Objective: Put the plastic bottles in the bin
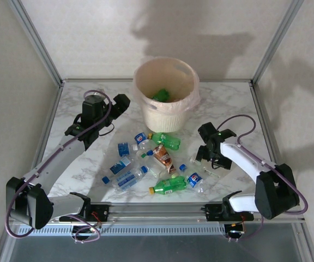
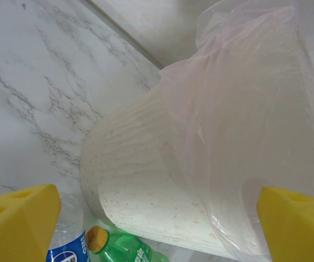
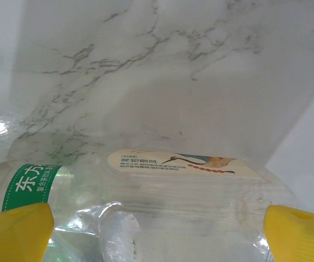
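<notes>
I am working on the picking-up step. I am holding my right claw (image 3: 157, 234) low over a clear bottle (image 3: 184, 188) with a cream label, at the right side of the pile. The claw's two yellow tips are spread wide apart, one toward each end of the bottle, and they are not pinching it. I am thinking the next move is to go down a little and squeeze gently, because the bottle looks soft and slippery. Then I lift it and carry it to the bin (image 1: 165, 117) at the back of the table (image 1: 239, 103). My left claw (image 2: 157, 232) is hanging just beside the bin, spread wide too and holding nothing. One green bottle (image 1: 159, 95) is lying inside the bin. The other plastic bottles (image 1: 146, 161) are lying on the table in front of the bin, between my two arms.
</notes>
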Robot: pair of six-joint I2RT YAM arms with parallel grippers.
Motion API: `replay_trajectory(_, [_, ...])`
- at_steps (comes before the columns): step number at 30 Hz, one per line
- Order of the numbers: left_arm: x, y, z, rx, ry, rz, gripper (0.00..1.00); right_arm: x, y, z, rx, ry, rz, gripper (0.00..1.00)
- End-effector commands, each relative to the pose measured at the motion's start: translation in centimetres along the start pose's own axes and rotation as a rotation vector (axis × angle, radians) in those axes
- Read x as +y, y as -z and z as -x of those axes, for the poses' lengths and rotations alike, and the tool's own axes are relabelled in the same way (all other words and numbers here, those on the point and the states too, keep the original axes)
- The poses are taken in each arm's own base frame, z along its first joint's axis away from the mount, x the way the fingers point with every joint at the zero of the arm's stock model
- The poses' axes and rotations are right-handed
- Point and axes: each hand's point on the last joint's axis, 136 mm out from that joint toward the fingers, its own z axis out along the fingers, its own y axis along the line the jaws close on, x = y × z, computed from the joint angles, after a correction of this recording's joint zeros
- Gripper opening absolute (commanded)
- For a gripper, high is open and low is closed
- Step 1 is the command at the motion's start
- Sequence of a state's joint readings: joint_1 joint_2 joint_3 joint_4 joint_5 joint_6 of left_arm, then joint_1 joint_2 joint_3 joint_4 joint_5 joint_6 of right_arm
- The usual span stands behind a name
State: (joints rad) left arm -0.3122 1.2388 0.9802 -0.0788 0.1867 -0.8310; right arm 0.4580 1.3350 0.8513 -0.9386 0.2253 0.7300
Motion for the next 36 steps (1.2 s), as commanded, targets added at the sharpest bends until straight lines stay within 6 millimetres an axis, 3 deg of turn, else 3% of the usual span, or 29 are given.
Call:
replay_trajectory(1, [-0.5, 0.6, 0.4, -0.012, 0.005, -0.029, 0.93, 0.9, 0.6, 0.2, -0.023, 0.068, -0.032, 0.99])
replay_trajectory(9, [-0.5, 0.7, 0.4, -0.012, 0.009, -0.028, 0.93, 0.8, 0.8, -1.3, -0.026, 0.146, -0.198, 0.99])
replay_trajectory(23, [-0.4, 0.8, 0.5, -0.016, 0.007, -0.026, 0.93, 3.7, 3.3, -1.0, -0.024, 0.258, -0.088, 0.99])
replay_trajectory(28, [-0.3, 0.7, 0.4, -0.014, 0.008, -0.023, 0.93, 4.1, 1.8, -2.4, 0.006, 0.323, -0.109, 0.99])
replay_trajectory(36, [-0.3, 0.9, 0.6, -0.018, 0.005, -0.020, 0.93, 4.0, 0.5, -2.0, -0.009, 0.331, -0.175, 0.99])
